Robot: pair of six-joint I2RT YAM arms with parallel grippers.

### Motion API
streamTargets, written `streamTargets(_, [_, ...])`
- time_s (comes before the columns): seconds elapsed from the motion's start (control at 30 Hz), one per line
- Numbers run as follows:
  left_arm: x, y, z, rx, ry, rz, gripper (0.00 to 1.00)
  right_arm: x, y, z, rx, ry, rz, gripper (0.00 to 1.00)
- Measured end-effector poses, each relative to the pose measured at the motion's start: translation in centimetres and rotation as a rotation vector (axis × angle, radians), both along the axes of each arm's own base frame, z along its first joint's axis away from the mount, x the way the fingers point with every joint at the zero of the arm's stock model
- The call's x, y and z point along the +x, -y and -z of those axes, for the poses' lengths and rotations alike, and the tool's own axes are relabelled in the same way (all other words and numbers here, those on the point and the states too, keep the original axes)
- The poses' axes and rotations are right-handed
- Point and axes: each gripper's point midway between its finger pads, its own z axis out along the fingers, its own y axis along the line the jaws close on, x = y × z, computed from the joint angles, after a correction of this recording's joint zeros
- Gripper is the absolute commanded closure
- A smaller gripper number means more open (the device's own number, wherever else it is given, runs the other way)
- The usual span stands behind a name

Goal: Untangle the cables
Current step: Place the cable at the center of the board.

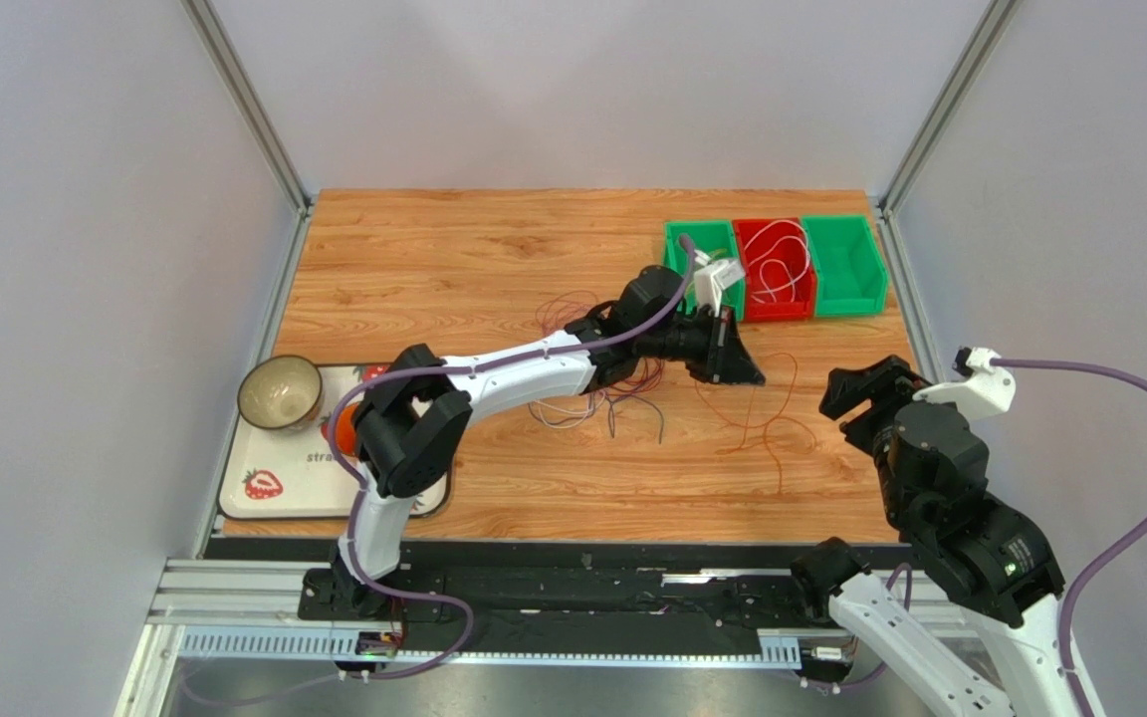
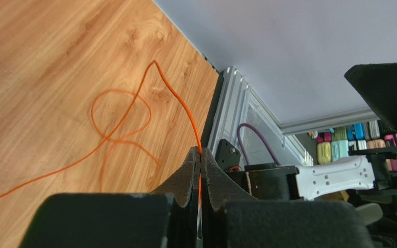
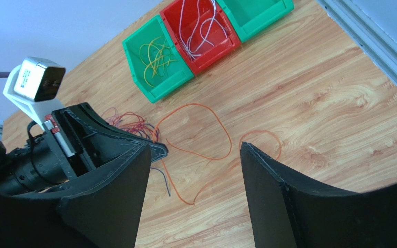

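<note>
Currently: orange cable [image 2: 177,98], thin, lying in loose loops on the wooden surface [image 1: 460,254], one stretch clamped in the closed left tool [image 2: 200,160]. Tangle of red and dark cables [image 3: 128,121] lies just beside that tool. Right tool [image 3: 195,147]: fingers apart, empty.

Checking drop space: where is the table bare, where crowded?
Bare: the table at far left, behind the cable tangle; also the near strip right of the tray. Crowded: centre-right, around the left gripper, orange cable and bins.

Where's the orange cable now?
Left wrist view: the orange cable is pinched in the left pincer, looping over the table left of centre.
</note>
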Motion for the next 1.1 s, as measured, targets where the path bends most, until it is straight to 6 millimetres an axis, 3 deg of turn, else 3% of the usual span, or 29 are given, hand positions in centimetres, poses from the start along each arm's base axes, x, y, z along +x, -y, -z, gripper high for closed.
streamTargets(0.13, [-0.6,0.8,2.3,0.026,-0.037,0.023,1.00,0.7,-0.8,1.5,0.000,-0.074,-0.004,0.32])
streamTargets(0.3, [-0.4,1.9,5.8,0.087,-0.097,0.032,1.00,1.1,-1.5,5.1,-0.006,-0.229,0.028,0.30])
streamTargets(0.37, [-0.2,2.2,6.9,0.108,-0.116,0.033,0.92,0.9,-1.6,6.6,-0.004,-0.283,0.048,0.28])
streamTargets(0.4, [-0.1,2.4,7.4,0.120,-0.124,0.032,0.87,0.7,-1.5,7.1,-0.003,-0.304,0.055,0.27])
streamTargets(0.47, [0.0,2.6,8.3,0.150,-0.140,0.036,0.65,0.4,-1.6,8.3,0.009,-0.343,0.070,0.19])
streamTargets(0.53, [0.0,2.7,8.9,0.173,-0.149,0.049,0.31,0.1,-1.6,9.0,0.020,-0.370,0.086,0.16])
streamTargets(0.63, [-0.5,2.5,9.3,0.199,-0.167,0.075,0.18,-0.1,-1.4,9.6,0.032,-0.399,0.114,0.13])
streamTargets(0.77, [-1.1,1.7,10.3,0.255,-0.195,0.088,0.17,-0.1,-0.8,10.8,0.035,-0.466,0.179,0.13])
streamTargets(0.93, [-0.3,-0.5,12.2,0.359,-0.256,0.038,0.18,-0.1,-0.1,13.1,0.013,-0.601,0.275,0.13])
streamTargets(1.03, [0.3,-2.4,12.5,0.397,-0.286,0.001,0.18,0.0,0.3,14.0,0.002,-0.652,0.310,0.13])
streamTargets(1.1, [1.6,-5.7,12.1,0.431,-0.312,-0.067,0.18,0.1,0.7,14.4,-0.007,-0.677,0.334,0.12])
